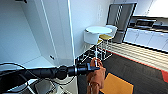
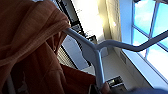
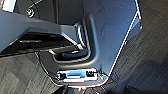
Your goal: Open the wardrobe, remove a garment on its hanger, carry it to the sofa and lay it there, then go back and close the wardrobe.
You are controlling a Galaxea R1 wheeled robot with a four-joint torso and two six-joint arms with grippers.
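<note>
The robot's left arm reaches out across the room, and its left gripper (image 1: 94, 67) is clenched on the neck of a pale hanger (image 2: 96, 53). The garment (image 1: 96, 77), bright orange, hangs straight down below that gripper, clear of the dark carpet (image 1: 140, 72). Beyond the gripper stand a round white table (image 1: 98, 30) and stools (image 1: 90, 37). Off to its side the wardrobe (image 1: 50, 32) stands with one white door swung open. I cannot tell how the right gripper is set.

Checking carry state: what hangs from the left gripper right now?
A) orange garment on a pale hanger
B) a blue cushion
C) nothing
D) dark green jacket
A: the orange garment hangs on a pale hanger held at the left gripper.
</note>
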